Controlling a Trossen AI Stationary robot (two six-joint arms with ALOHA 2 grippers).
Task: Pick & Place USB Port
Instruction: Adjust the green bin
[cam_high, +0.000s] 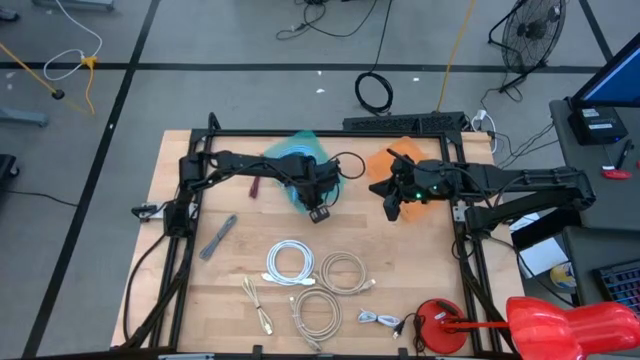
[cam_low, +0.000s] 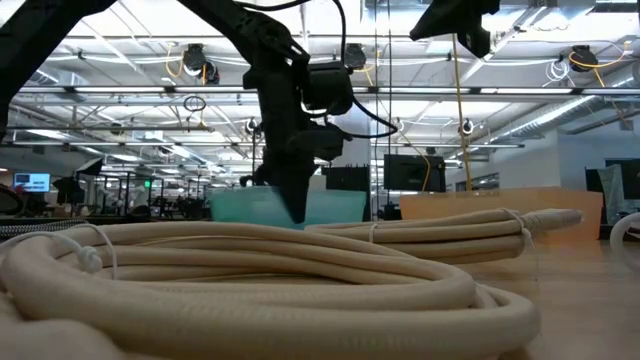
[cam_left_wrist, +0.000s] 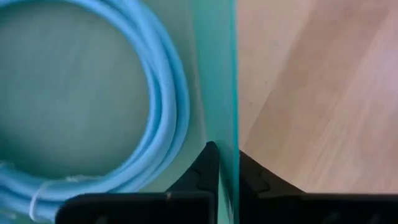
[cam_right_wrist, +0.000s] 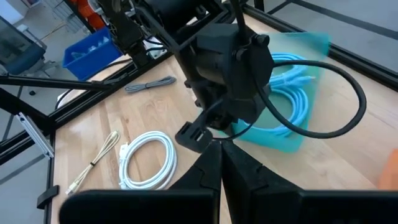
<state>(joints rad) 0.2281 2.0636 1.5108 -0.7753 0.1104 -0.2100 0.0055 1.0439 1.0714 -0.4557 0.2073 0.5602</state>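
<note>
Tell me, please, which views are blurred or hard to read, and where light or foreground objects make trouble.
Low view: the beige cable coil fills the foreground, soft and out of focus, hiding the tabletop; ceiling lights are bright. Left wrist view: very close, the teal bin's wall and blue cable look soft. Right wrist view: reasonably sharp on the left arm. High view: evenly lit, but objects appear small.

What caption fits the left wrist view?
Left gripper shut on the teal bin's wall, blue cable coiled inside.

I can read no text, label, brand, number or sign anywhere around me; the distant screens in the room behind the table are too small to make out.
</note>
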